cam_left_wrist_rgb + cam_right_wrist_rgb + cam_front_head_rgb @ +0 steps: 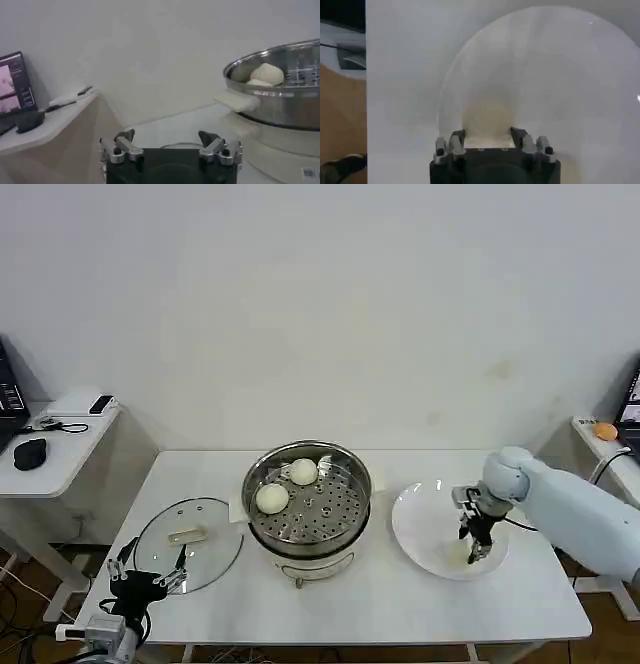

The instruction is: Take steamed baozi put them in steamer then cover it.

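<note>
The steamer [308, 506] stands mid-table with two steamed baozi [272, 498] [303, 472] on its perforated tray; the left wrist view shows the steamer [280, 100] and a baozi [267, 73] inside. The glass cover [187, 542] lies flat on the table left of the steamer, handle up. My right gripper [478, 550] is down on the white plate [420, 524]. In the right wrist view that gripper [487, 136] is shut on a cream baozi [487, 117] resting on the plate [560, 75]. My left gripper [148, 580] hangs open at the table's front left corner by the cover's rim, holding nothing [167, 137].
A side table [60, 446] with a mouse and small devices stands at the left. Another small table with an orange object [604, 430] is at the far right. The wall runs close behind the work table.
</note>
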